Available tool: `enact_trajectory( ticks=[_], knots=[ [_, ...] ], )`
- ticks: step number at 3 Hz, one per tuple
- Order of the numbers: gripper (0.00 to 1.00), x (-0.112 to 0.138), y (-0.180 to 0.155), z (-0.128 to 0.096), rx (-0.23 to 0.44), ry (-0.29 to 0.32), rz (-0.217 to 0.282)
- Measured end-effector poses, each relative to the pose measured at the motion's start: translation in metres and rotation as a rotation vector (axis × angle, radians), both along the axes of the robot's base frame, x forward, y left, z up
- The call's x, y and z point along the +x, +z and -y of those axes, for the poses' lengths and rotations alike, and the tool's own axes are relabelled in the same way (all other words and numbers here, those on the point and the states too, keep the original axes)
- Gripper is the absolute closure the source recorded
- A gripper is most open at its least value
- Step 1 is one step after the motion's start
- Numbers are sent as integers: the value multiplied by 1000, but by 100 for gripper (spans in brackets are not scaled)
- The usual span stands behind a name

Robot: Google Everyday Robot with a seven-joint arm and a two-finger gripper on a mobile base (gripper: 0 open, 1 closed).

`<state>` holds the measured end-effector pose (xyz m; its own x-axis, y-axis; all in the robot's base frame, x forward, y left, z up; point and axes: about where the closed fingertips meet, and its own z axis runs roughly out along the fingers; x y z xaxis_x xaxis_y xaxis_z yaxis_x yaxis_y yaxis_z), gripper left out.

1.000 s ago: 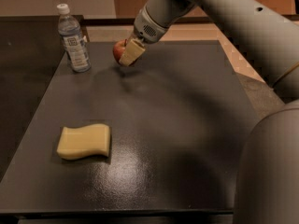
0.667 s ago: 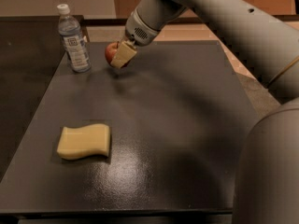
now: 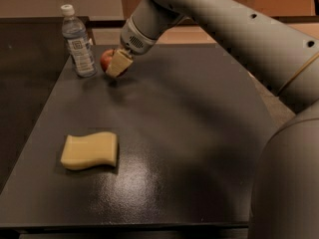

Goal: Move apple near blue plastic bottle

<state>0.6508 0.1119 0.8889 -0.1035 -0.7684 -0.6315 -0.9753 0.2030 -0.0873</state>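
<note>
1. Red and round, the apple: pinched in the claw, over the far left part of the dark table.
2. Claw closed on the apple, with one pale finger pad pressed flat on the front of it. Other finger hidden behind the fruit.
3. Big grey arm reaching in from the right, down to the claw.
4. Just to the left of the apple: the blue plastic bottle, standing up straight, white cap on top.
5. Very close together, apple and bottle, with only a thin gap between. Not touching, by the look of it.
6. Looks mostly done, then: apple right beside the bottle, as asked.
7. Cannot tell about the bottom of the apple: maybe on the table, maybe hanging just above it. Dark shadow right under it.
8. Left to do, most likely: set the apple down on the table, open the claw, lift away.
9. Needs a gentle touch here. So close to the bottle, easy to bump it and knock it over. Easy for a round apple to roll off, too.
10. Yellow sponge lying at the near left of the table, well apart from both. No part in this job.
</note>
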Motion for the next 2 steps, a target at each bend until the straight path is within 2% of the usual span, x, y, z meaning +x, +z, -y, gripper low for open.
enact_trajectory(
  ticks=[2],
  knots=[
    [100,-1,-13,-15,18,7,38]
  ],
)
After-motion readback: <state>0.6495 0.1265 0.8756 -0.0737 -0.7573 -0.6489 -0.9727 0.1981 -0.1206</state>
